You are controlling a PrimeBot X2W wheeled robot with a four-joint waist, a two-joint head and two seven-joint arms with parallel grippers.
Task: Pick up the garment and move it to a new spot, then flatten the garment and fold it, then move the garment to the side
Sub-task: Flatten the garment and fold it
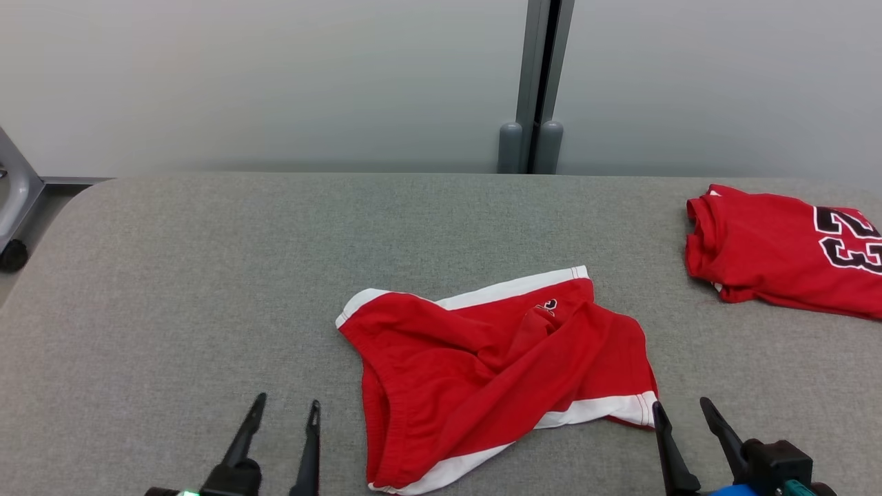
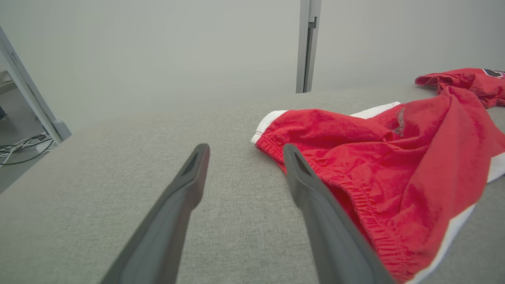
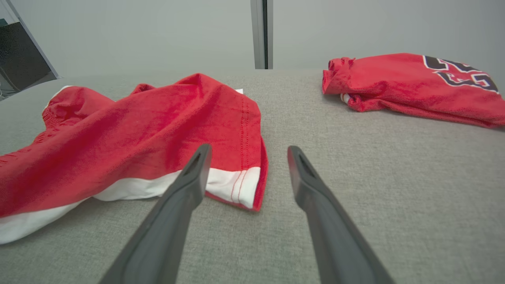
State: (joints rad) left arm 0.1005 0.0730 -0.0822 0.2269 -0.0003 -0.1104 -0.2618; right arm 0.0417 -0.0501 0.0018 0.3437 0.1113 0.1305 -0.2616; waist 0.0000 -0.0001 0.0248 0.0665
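Desk (image 1: 207, 275), grey cloth top, seen from the robot's side. L to R:

- 9 o'clock, off the desk edge: a metal frame leg w/ a dark caster (image 1: 12, 256). Not in play.
- 7 o'clock: left pincer (image 1: 288, 401), fingers spread, nothing between them, low over bare desk. Garment's elastic waistband lies just beside its right finger; no contact that I can see.
- Centre, toward 6 o'clock: the garment (image 1: 496, 365), red shorts w/ white trim, rumpled, one leg twisted over the other, a ridge of folds through the middle. Not lifted, not flattened.
- 5 o'clock: right pincer (image 1: 681, 403), also spread and empty. Its left finger sits at the white hem corner; touching or just shy, can't tell.
- 2 o'clock: red jersey (image 1: 778, 251) w/ black numerals, folded, well apart from the shorts.

Judgement: pick-up not begun.

Risks:
- Cloth is doubled up, so a pinch at hem or waistband may take the top layer only. The shorts would then hang twisted and land worse than they lie now.
- One pincer closing sooner than the other would drag the fabric sideways and bunch it.
- A new spot toward 2 o'clock would crowd the jersey; the shorts could drape on it or shove it.
- Fingertips coming in too low could catch the desk cloth.
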